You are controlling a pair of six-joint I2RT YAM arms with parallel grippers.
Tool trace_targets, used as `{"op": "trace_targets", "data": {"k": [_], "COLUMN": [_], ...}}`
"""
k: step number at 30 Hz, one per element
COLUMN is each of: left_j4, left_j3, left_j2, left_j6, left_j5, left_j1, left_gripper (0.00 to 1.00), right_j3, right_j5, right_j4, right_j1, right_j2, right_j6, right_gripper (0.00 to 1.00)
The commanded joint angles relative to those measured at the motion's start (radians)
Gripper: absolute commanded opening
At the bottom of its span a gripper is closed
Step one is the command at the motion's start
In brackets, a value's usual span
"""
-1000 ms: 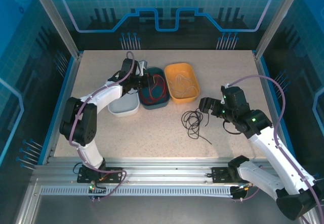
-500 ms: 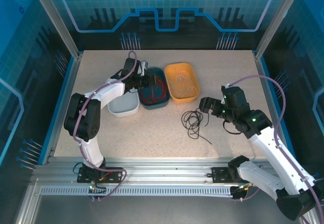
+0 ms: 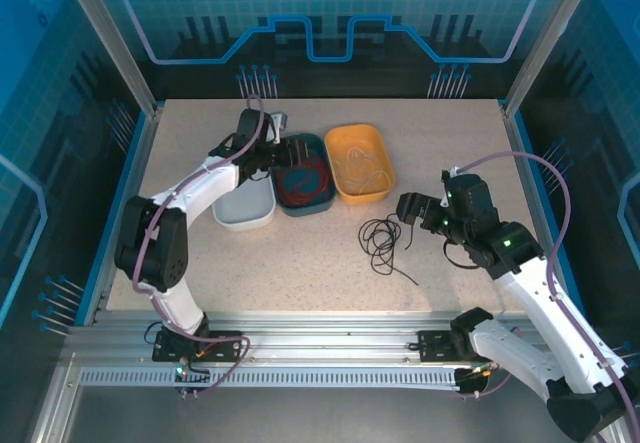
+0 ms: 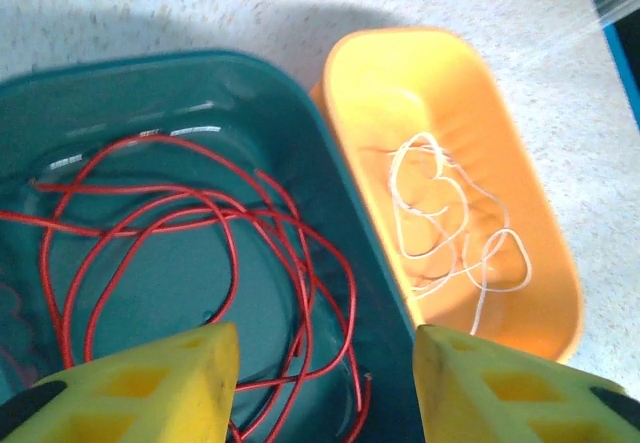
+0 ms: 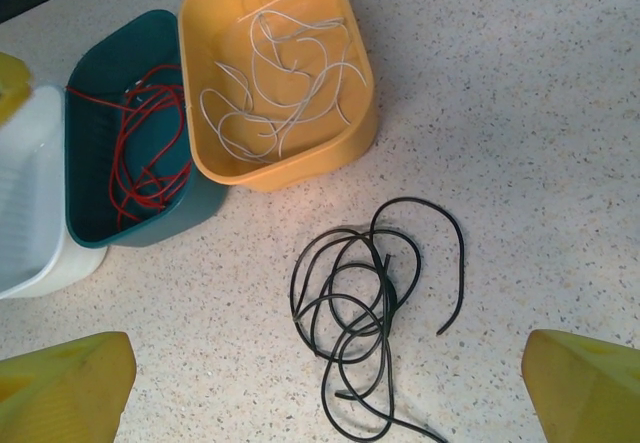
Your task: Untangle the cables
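Note:
A red cable (image 4: 300, 263) lies coiled inside the teal tray (image 4: 370, 263). My left gripper (image 4: 325, 383) hangs open just above it, holding nothing. In the top view this left gripper (image 3: 283, 153) is over the teal tray's (image 3: 325, 201) back end. A whitish cable (image 4: 440, 213) sits looped in the orange tray (image 4: 520, 193). A black cable (image 5: 388, 281) lies in a loose tangle on the table. My right gripper (image 5: 330, 383) hovers wide open above it, holding nothing. From above, the right gripper (image 3: 408, 208) stands just right of the black cable (image 3: 383, 241).
A white tray (image 3: 245, 213) stands left of the teal one, touching it. The three trays form a row at the table's middle back. Speckled tabletop lies bare in front of the trays and around the black cable. Blue walls and metal posts frame the table.
My left gripper has opened above the teal tray, and the red cable now lies loose in it. The right arm has barely shifted.

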Motion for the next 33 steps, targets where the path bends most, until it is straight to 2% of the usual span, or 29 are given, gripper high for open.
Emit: {"op": "trace_targets", "data": {"k": [1, 3, 4, 5, 9, 14, 16, 19, 22, 25, 33], "left_j4": [0.016, 0.026, 0.033, 0.045, 0.12, 0.229, 0.301, 0.382, 0.42, 0.482, 0.375], "left_j3": [-0.051, -0.084, -0.103, -0.126, -0.223, -0.343, -0.39, -0.437, -0.441, -0.438, -0.299], "left_j2": [-0.101, -0.149, -0.175, -0.201, -0.287, -0.342, -0.336, -0.294, -0.226, -0.154, 0.039], "left_j6": [0.01, 0.01, 0.012, 0.012, 0.027, 0.169, 0.229, 0.301, 0.367, 0.39, 0.428], "left_j5": [-0.004, -0.008, -0.011, -0.016, -0.031, -0.149, -0.161, -0.142, -0.168, -0.172, -0.259], "left_j1": [-0.004, -0.016, -0.027, -0.039, -0.107, -0.307, -0.38, -0.458, -0.526, -0.575, -0.642], "left_gripper": [0.62, 0.79, 0.93, 0.99, 0.99, 0.99, 0.99, 0.99, 0.99, 0.99, 0.93], "right_j3": [-0.013, -0.013, -0.013, -0.014, -0.017, -0.031, -0.036, -0.043, -0.05, -0.058, -0.06], "right_j5": [0.027, 0.036, 0.04, 0.046, 0.047, 0.086, 0.109, 0.129, 0.152, 0.176, 0.162], "right_j4": [-0.022, -0.032, -0.039, -0.045, -0.057, -0.083, -0.105, -0.137, -0.178, -0.224, -0.275], "right_j1": [-0.014, -0.015, -0.015, -0.015, -0.016, -0.017, -0.022, -0.041, -0.067, -0.1, -0.152], "right_j2": [0.0, 0.006, 0.011, 0.016, 0.031, 0.036, 0.036, 0.032, 0.018, -0.004, -0.071], "right_j6": [0.025, 0.032, 0.035, 0.04, 0.046, 0.075, 0.096, 0.124, 0.161, 0.2, 0.2], "right_gripper": [1.0, 1.0, 1.0, 1.0, 0.99, 1.0, 1.0, 1.0, 1.0, 1.0, 1.0]}}
